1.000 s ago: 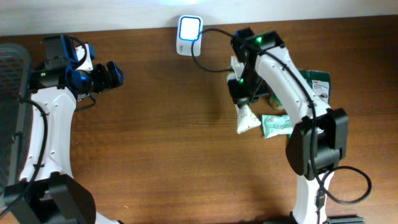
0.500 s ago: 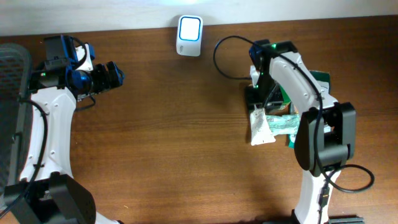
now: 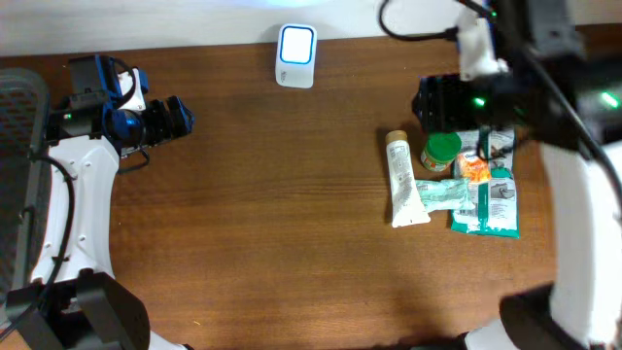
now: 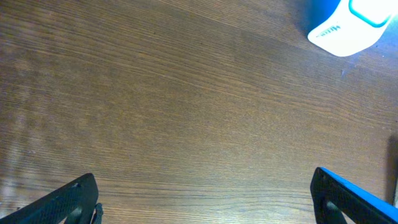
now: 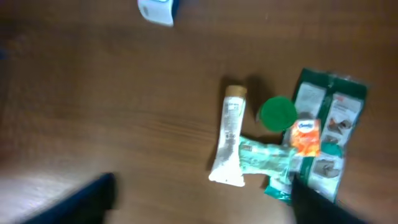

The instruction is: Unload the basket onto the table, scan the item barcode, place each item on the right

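Brown wooden desk (image 3: 292, 214): a white tube (image 5: 229, 134) lies flat just ahead of the raised right claw (image 5: 205, 205), against a mint pouch (image 5: 264, 155). Both that claw and the left claw (image 4: 205, 199) gape empty. The tube is probably light, soft and slick; pinch across its firmer cap end.

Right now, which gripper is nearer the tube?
Right. The right gripper hovers high above the tube, just past its capped end. The left gripper is far off across the table.
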Controlling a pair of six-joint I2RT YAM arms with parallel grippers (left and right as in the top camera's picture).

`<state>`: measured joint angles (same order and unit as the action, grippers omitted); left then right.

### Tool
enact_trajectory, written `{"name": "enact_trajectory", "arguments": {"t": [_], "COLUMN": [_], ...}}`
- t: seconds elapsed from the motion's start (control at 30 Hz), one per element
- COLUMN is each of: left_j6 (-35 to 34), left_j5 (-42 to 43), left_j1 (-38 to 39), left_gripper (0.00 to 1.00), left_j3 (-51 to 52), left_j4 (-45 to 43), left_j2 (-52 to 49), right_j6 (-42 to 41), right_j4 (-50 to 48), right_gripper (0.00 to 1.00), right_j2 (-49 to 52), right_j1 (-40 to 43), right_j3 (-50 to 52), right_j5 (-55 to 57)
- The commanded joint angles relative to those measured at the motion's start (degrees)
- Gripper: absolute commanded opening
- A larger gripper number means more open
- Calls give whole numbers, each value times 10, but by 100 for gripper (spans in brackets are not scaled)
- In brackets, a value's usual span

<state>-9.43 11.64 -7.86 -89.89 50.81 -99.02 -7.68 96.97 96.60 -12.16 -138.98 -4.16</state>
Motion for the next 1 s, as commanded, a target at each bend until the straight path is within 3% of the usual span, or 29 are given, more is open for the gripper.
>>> {"name": "enact_trajectory", "arguments": {"t": [0.0,0.4,0.5,0.67,0.77,0.97], "left_j6": [1,1,1,1,1,1], "left_j5": [4,4,4,4,4,4], "left_j1": [-2,-2,-2,-2,-2,-2], "left_gripper": [99,99,99,99,99,99], "left_j3": [-1,-1,-1,-1,-1,-1], "left_j4": [-1,-1,-1,-1,-1,-1], "left_j2": [-4,-4,-4,-4,-4,-4], "right_j6": [-2,19,19,58,78,83], "right_j4": [3,2,-37,-125,-214,-467], "right_gripper": [98,98,98,98,98,98], "right_j2": [-54,-70,-72,-96,-155,-342], "right_j1": [-2,-2,-2,-2,-2,39], "right_j3": [-10,-10,-8,8,119,469], "right_j5": [-1,27,89,98,98,56]}}
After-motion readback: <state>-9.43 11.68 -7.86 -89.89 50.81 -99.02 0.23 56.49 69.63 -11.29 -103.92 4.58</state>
